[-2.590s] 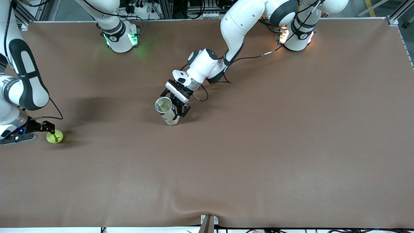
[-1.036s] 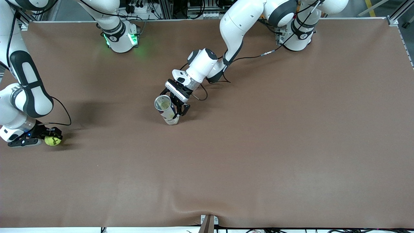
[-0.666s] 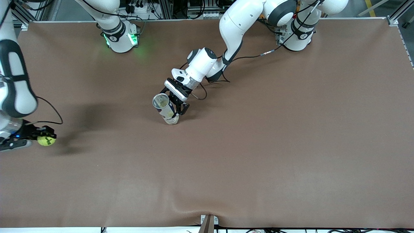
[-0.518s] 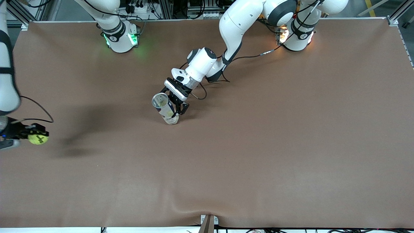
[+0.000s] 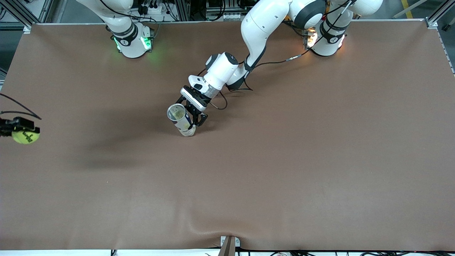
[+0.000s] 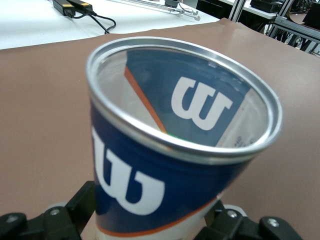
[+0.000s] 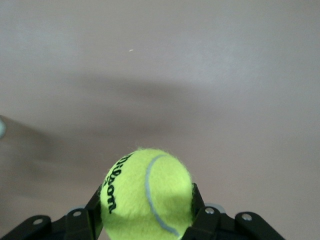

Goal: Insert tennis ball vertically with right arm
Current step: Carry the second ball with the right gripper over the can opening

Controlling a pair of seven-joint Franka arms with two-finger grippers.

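right fingers (image 7: 195, 202) clamped on tennis ball (image 7: 146, 192), left fingers (image 5: 197, 120) gripping upright ball can (image 5: 180, 120)

Yellow-green tennis ball (image 7: 146, 192); blue, white-lettered can (image 6: 170, 150); brown table (image 5: 284, 160).

The brown counter (image 5: 284, 170) lies bare across the whole lower half and right side of the frame. In the upper centre, the open-topped can (image 5: 180, 120) stands tilted, clamped by the left end effector (image 5: 197, 121), whose arm slants down from the upper right. The can's mouth faces up, unblocked.
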